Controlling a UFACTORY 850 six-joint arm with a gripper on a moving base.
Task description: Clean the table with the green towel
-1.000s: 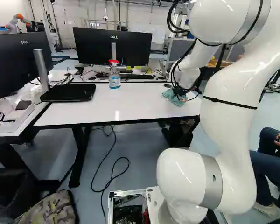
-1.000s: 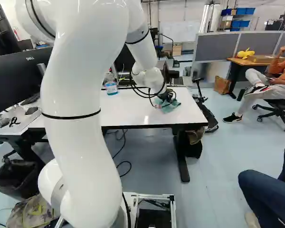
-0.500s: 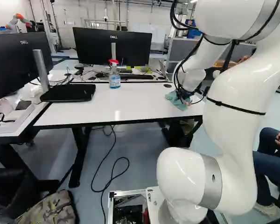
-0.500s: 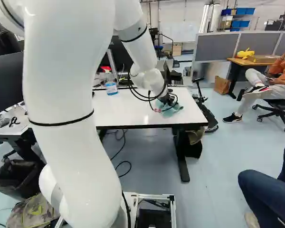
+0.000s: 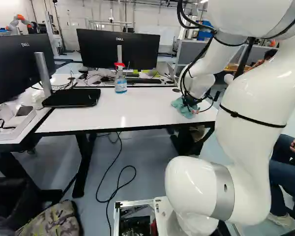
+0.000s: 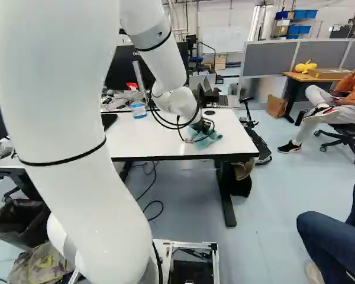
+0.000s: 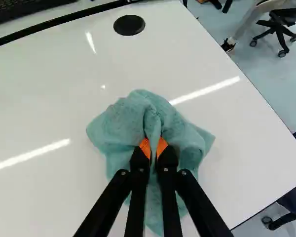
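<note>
Pincer (image 6: 202,125) and towel (image 7: 122,122) nearer base (image 5: 160,207)

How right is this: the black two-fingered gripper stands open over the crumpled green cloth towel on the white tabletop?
Not open: the wrist view shows the gripper shut on a fold of the towel. The towel does lie on the white tabletop.

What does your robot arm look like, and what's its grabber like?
My arm is shiny white and smooth, with fat, rounded parts like bendy tubes. There's a silvery-grey ring near the bottom, a thin black band around a white part, and black cables looping outside. My gripper has two skinny black fingers with bright orange pads.
</note>
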